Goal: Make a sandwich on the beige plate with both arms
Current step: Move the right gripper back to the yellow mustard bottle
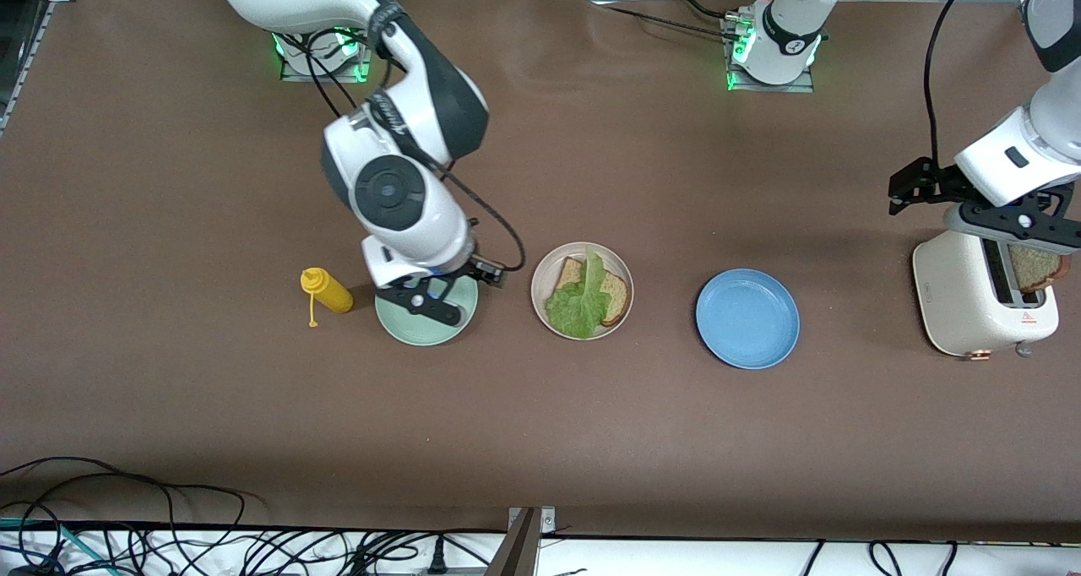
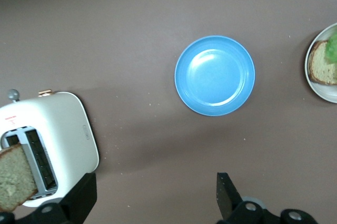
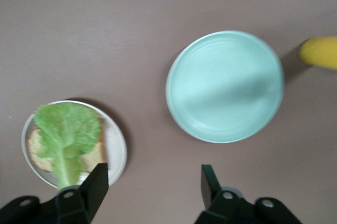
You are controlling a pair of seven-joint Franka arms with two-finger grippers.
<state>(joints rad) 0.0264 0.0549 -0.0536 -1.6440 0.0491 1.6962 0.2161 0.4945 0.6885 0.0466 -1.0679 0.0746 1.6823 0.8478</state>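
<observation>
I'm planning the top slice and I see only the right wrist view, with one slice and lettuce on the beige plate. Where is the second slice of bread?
Observer: It stands in a slot of the toaster, at the left arm's end of the table; the bread slice sticks out of the top.
Operator: My right pincer hangs open over the green plate. Is the left pincer on that slice?
Observer: No. The left pincer is open above the toaster, holding nothing.
Operator: What lies between the toaster and the beige plate?
Observer: A blue plate with nothing on it.
</observation>
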